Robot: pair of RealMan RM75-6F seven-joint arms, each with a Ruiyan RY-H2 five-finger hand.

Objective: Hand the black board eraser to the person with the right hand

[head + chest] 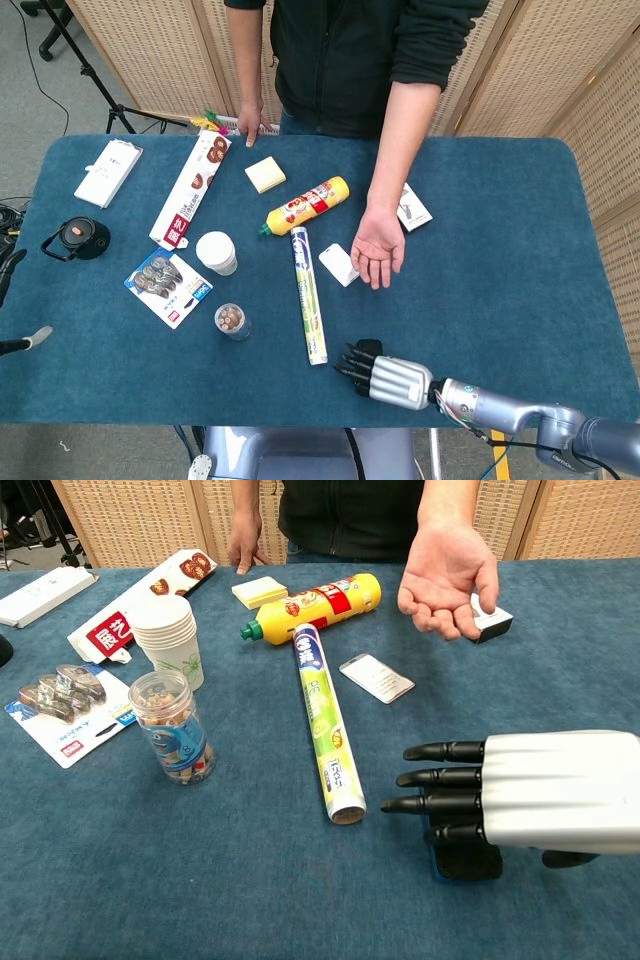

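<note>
Under the outstretched black fingers (440, 777) of the silver-backed right hand (385, 377) (520, 792) lies the flat black board eraser with a blue edge (465, 862) (367, 349), flat on the blue cloth-covered surface (500, 260) (250, 900) and mostly hidden beneath the palm; the fingers are straight and slightly spread above it, gripping nothing, and whether they touch the eraser cannot be told. Just beyond the fingertips, to their left, runs a long green-and-white cylindrical roll (322, 720) (308, 294), its near end close to them. Further left of that stand a clear plastic jar with a patterned label (172, 727) (232, 321) and a stack of white paper cups (170, 638) (217, 252), with a blue-and-white blister pack (62, 705) (168, 286) beside them. Beyond the roll sit a small white card packet (376, 677) (339, 264) and a yellow plastic bottle with a green cap (312, 605) (304, 205). Past the fingers, straight ahead, the person's open upturned palm (448, 578) (378, 248) hovers well apart from the robot hand, next to a small white box (490, 618) (413, 207). Farther off lie a yellow sticky-note pad (259, 590) (265, 174), a long red-and-white snack box (140, 608) (190, 189), a flat white carton (108, 172) and a black round flask (77, 238). The left hand shows only at the left edge of the head view.
</note>
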